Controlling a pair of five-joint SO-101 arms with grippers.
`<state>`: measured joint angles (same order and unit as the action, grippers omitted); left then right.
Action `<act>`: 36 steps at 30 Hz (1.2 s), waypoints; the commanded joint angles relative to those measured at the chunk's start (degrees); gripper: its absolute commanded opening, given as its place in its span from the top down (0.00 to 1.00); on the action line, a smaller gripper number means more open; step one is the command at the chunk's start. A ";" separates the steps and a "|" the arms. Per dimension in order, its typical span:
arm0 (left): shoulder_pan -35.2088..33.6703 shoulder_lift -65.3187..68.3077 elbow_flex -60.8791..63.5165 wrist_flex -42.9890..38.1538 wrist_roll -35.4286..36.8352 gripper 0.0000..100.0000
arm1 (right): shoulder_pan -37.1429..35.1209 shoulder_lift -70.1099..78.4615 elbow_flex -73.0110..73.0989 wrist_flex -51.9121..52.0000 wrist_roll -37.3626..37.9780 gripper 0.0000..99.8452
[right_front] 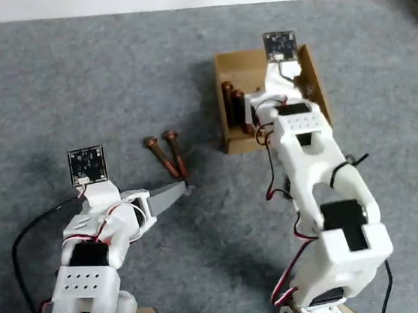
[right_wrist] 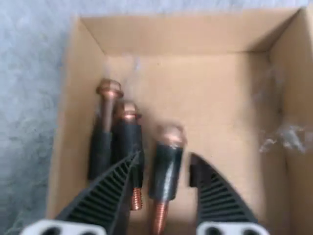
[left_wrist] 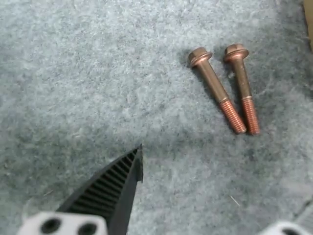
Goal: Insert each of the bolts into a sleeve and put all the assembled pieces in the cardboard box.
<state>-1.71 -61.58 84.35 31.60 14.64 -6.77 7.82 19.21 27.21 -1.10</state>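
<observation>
Right gripper [right_wrist: 165, 160] hangs over the cardboard box [right_wrist: 186, 34], its jaws parted to a moderate gap and holding nothing. Between its ribbed black fingers [right_wrist: 110, 191], on the box floor below, lies the nearest assembled piece [right_wrist: 166, 169]. It is a copper-coloured bolt in a black sleeve, head pointing away from the gripper, threaded tip protruding from the sleeve's near end. A gap shows on either side of this piece, though it is too blurred to tell whether either finger touches it. Two more pieces, the wall-side assembled piece [right_wrist: 101, 142] and the middle assembled piece [right_wrist: 128, 139], lie side by side, touching, close along one side wall of the box. They are oriented the same way as the nearest piece.

Left gripper [right_front: 174, 192] sits low over the grey carpet [right_front: 72, 81], jaws wide apart and empty. Its visible finger [left_wrist: 115, 188] points toward two unsleeved bolts, the first bare bolt [left_wrist: 215, 88] and the second bare bolt [left_wrist: 243, 88]. Both lie flat on the carpet outside the box, between the left gripper and the box in the high view. Their flanged heads are slightly apart, and their threaded ends converge until they touch or nearly touch. The fingertip is near the bolts but apart from them.
</observation>
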 commanded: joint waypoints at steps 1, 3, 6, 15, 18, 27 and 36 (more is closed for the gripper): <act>-0.75 -0.31 -0.22 -0.97 -1.23 0.50 | 1.01 -0.92 -3.30 6.29 -0.18 0.84; -0.57 -0.31 -0.22 -0.97 -1.23 0.50 | 1.80 -1.27 -3.38 8.75 -0.26 0.85; -0.57 -0.31 -0.22 -0.97 -1.23 0.50 | 2.77 -4.26 -3.30 8.92 -0.44 0.85; -0.57 -0.31 -0.22 -0.97 -1.23 0.50 | 9.45 -20.88 0.31 15.34 -6.95 0.85; -0.57 -0.31 -0.22 -0.97 -1.23 0.50 | 10.86 -24.84 1.80 21.93 -8.62 0.85; -0.57 -0.31 -0.22 -0.97 -1.23 0.50 | 13.41 -32.31 9.98 31.34 -8.26 0.85; -0.84 -0.31 -0.22 -0.97 -1.23 0.50 | 12.79 -33.71 12.44 42.24 -7.74 0.85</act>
<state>-1.71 -61.58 84.35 31.60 14.64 5.98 -23.91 32.04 67.21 -9.19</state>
